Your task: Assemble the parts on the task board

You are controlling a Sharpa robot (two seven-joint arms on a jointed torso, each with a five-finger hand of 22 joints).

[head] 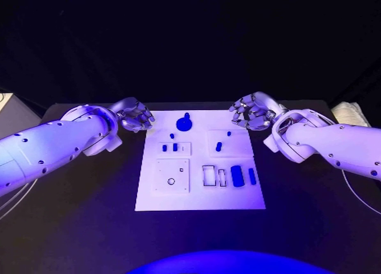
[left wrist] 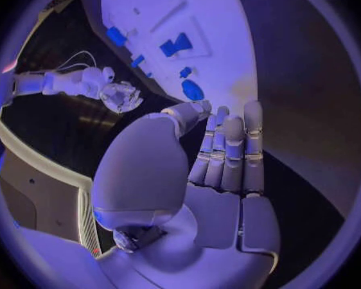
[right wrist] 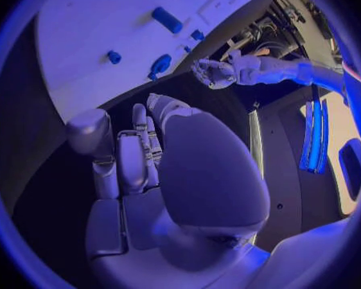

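The white task board (head: 199, 197) lies mid-table. On it are a blue pear-shaped knob (head: 184, 122) at the far edge, small blue pegs (head: 169, 147) in a raised square, another peg (head: 218, 146), and a thick blue cylinder (head: 236, 172) beside a thin bar (head: 252, 176) near the right edge. My left hand (head: 134, 116) hovers by the board's far left corner, holding nothing. My right hand (head: 254, 112) hovers by the far right corner, also holding nothing. In the left wrist view the left hand's fingers (left wrist: 228, 154) stand straight and side by side, with the knob (left wrist: 193, 90) beyond them. The right wrist view has the right hand (right wrist: 148, 167) bare, near the board.
A pale folded thing (head: 351, 113) lies at the table's far right edge. A light box (head: 5, 117) stands off the table at the left. Cables (head: 9, 200) trail beside my left arm. Black tabletop (head: 75, 228) surrounds the board.
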